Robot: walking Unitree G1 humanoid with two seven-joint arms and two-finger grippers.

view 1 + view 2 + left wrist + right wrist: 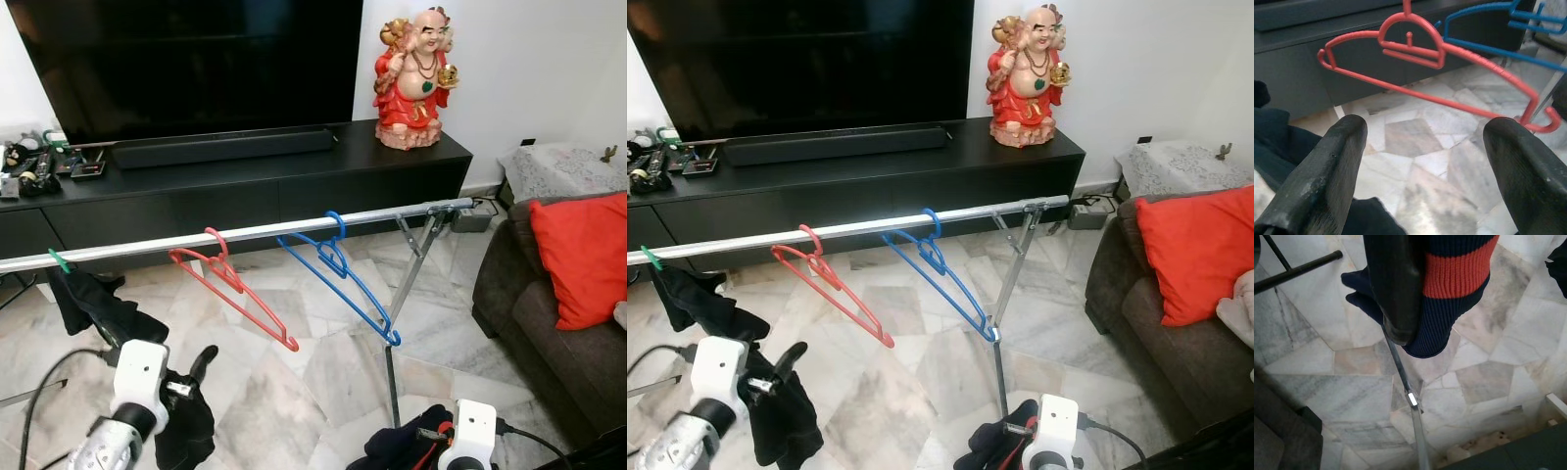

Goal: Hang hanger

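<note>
Red plastic, a hanger (pixel 231 285) hangs by its hook from a long silver rail (pixel 137 245) that runs across the room in front of a black TV cabinet (pixel 245 181). Just beside it on the same rail, toward the robot's right, hangs a blue hanger (pixel 345 276). Both hangers tilt down toward the marble floor (pixel 294 392). Near the rail's left end a small green hook (pixel 59 260) holds a dark garment (pixel 98 308) that droops below the rail.

The left gripper (pixel 1425 166) sits low at the robot's left, below and in front of the red hanger, apart from it. Its two black fingers (pixel 1322 171) are spread wide with nothing between them; in the left wrist view the red hanger shows beyond the gap.

The right gripper (pixel 1396 289) is low at the robot's right, near the rail's upright stand (pixel 392 377). It is clenched on a navy knitted garment with a red stripe (pixel 1449 279).

On the cabinet stand a large dark television (pixel 196 59), a soundbar (pixel 223 148) and a red-robed laughing figurine (pixel 413 78). A brown sofa (pixel 549 323) with a red cushion (pixel 583 255) sits at the right.
</note>
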